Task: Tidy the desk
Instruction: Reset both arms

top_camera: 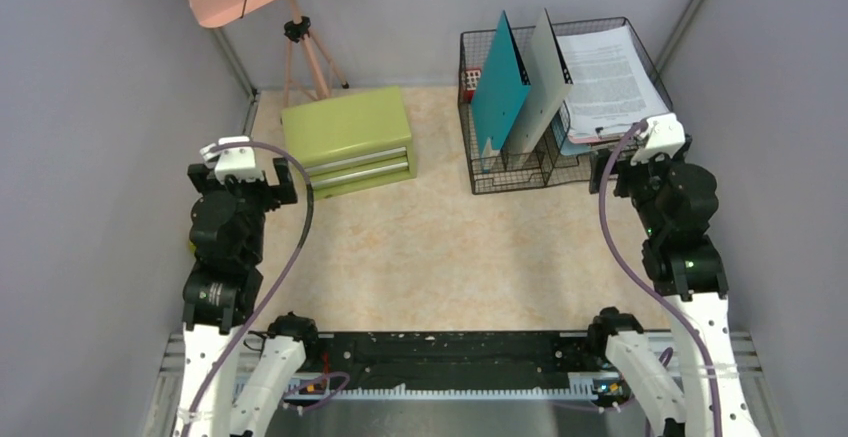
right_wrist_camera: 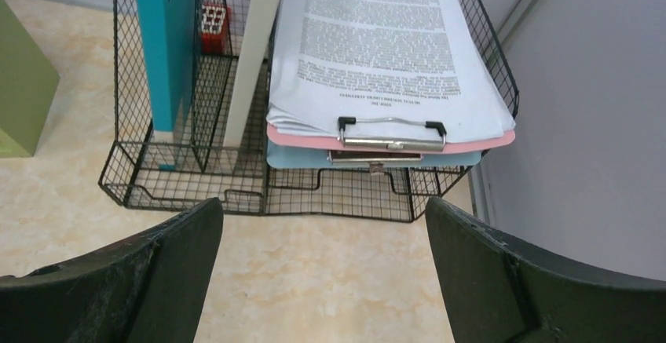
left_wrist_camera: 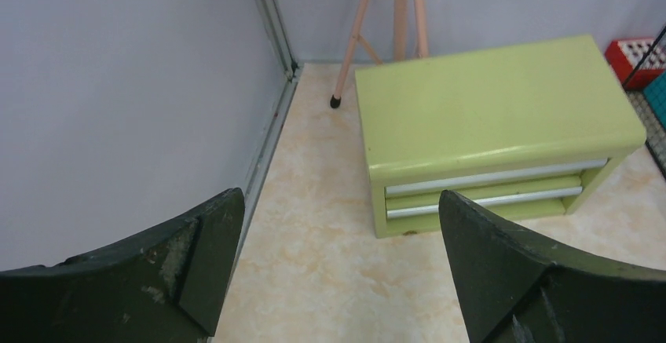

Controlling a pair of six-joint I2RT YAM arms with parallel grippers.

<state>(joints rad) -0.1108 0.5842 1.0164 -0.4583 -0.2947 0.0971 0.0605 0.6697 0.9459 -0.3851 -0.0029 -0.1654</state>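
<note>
The flat, beige, marble-patterned tabletop [top_camera: 450,257] is seemingly stretched left to right; the fingers of the left gripper [left_wrist_camera: 334,272] and right gripper [right_wrist_camera: 323,276] are spread apart, empty.

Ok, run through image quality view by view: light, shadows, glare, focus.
Top external: soft, even light, barely any shadow around the olive-green rectangular drawer box. Left wrist: box sharp, dark fingers slightly soft. Right wrist: silver metal clip glints; printed white paper sheet in focus, text too small to read.
</note>
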